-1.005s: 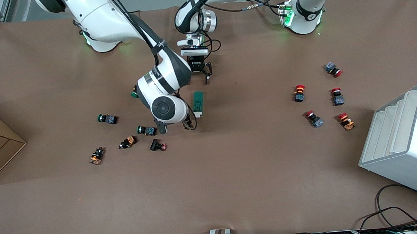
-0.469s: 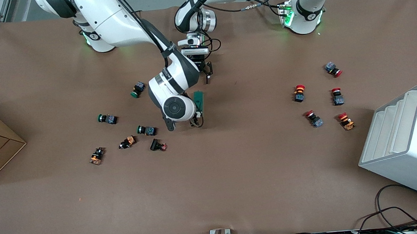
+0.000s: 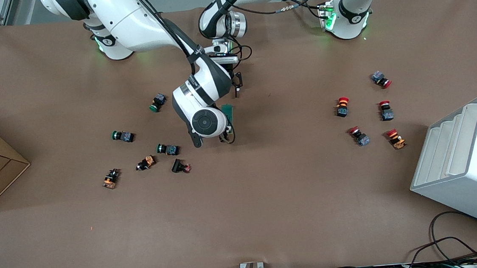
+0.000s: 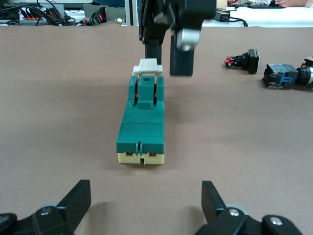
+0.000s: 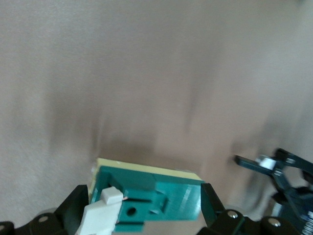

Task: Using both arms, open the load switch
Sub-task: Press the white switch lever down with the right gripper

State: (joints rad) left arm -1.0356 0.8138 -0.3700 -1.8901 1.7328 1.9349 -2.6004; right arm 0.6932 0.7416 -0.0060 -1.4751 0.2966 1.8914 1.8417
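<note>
- The load switch (image 4: 141, 128) lay flat on the table (image 3: 269, 199) near its middle — white tab end toward the front camera.
- The right gripper (image 5: 144, 208) hung over the switch, fingers spread on either side, gripping nothing.
- The left gripper (image 4: 142, 208) sat low beside the switch's green end — open and empty.

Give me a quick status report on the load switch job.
Right gripper open, straddling the load switch at its white-tab end. Left gripper open, low over the table short of the switch's cream end. Nothing between them.
</note>
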